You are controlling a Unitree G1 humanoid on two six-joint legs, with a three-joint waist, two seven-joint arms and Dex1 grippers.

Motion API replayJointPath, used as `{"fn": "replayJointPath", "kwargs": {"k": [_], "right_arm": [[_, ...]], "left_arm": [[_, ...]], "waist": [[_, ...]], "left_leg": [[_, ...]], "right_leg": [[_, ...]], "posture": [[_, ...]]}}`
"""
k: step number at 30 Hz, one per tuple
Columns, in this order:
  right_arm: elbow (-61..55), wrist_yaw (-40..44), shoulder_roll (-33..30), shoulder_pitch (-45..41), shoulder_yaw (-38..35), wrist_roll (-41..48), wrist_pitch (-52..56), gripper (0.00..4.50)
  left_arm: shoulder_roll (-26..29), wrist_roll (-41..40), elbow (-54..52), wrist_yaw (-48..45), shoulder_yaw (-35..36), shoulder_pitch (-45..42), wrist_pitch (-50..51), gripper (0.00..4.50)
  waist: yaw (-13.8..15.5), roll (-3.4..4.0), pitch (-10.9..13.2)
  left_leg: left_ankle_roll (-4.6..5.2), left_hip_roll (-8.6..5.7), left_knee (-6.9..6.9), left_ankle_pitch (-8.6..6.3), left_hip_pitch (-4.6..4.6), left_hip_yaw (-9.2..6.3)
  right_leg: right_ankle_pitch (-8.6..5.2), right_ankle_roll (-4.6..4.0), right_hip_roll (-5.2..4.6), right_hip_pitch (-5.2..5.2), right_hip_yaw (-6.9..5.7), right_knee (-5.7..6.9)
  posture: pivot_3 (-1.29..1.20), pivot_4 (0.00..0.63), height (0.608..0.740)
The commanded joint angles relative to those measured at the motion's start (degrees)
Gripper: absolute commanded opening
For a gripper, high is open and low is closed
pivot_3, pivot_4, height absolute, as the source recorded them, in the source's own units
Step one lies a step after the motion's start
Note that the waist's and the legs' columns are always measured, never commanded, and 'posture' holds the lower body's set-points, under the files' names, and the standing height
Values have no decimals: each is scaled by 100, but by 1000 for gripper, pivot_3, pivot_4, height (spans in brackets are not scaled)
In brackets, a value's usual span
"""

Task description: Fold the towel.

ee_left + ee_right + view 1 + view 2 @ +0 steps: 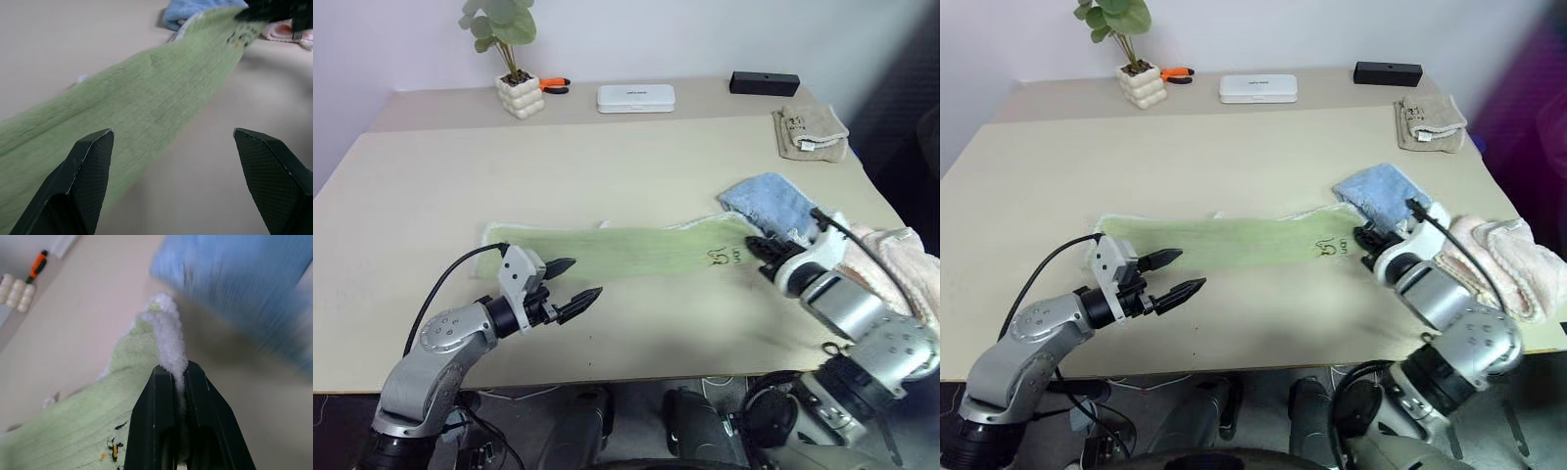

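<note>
Where the table [607, 166] fills the middle of the head views, the towel [626, 250] is seen laid out as a long, narrow green strip running from centre left to centre right of the frame, its small dark logo [717, 258] near the right-hand end. That end is pinched by the right pincer [759, 245], whose two black fingers [156, 431] are pressed together on the pale whitish edge; in the right wrist view the edge is seen bunched up between them. The left pincer [570, 291] is shown in the lower left of the frame, just below the strip's left end, with its fingers [88, 166] spread and nothing between them; the green cloth lies beyond them in the left wrist view. A light blue towel [769, 204] lies just above the held end, and a pinkish towel [901, 264] is heaped at the right edge of the frame. A beige folded towel [811, 132] is seen at upper right. Along the top of the frame stand a potted plant [514, 59], an orange-handled tool [554, 86], a white case [635, 97] and a black box [764, 83].
</note>
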Motion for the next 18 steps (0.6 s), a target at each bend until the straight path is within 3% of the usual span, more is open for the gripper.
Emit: {"fn": "replayJointPath", "kwargs": {"k": [1, 4, 8, 14, 18], "right_arm": [[-527, 593, -739, -37, 419, 376, 91, 60], [-891, 1284, -1533, 30, 1477, 509, -79, 60], [-1013, 1774, -1954, 139, 2882, 240, -536, 60], [-335, 2129, -1981, 140, 5086, -957, -1718, 60], [153, 2475, -1870, 29, 6010, -1559, -2411, 60]], "left_arm": [[-31, 50, 78, -75, 1, -117, -194, 3988], [-36, 79, 195, -104, 38, -156, -263, 3988], [-11, 117, 288, -62, 149, -140, -334, 3988], [-48, 111, 83, 73, 188, 56, -348, 3988], [-88, 91, -114, 240, 223, 242, -299, 3988]], "waist": [[-29, 3, 2], [-105, 7, 3], [-108, 1, 0], [-79, -3, 0], [-71, -4, 1]], "left_leg": [[0, 2, 1, 0, 0, 0], [1, 3, 0, 0, 0, 2], [2, 24, -1, -1, 1, 4], [2, 19, 4, -1, -4, 5], [1, 16, 3, -1, -6, 4]], "right_leg": [[0, 0, 1, 2, 0, 0], [-1, 1, 0, 0, 0, 0], [0, 2, 5, 1, -2, -3], [0, 1, 0, 3, -3, -13], [0, 1, -1, 0, -3, -14]], "posture": [[0, 150, 740], [0, 150, 740], [0, 150, 740], [0, 150, 740], [0, 150, 740]]}}
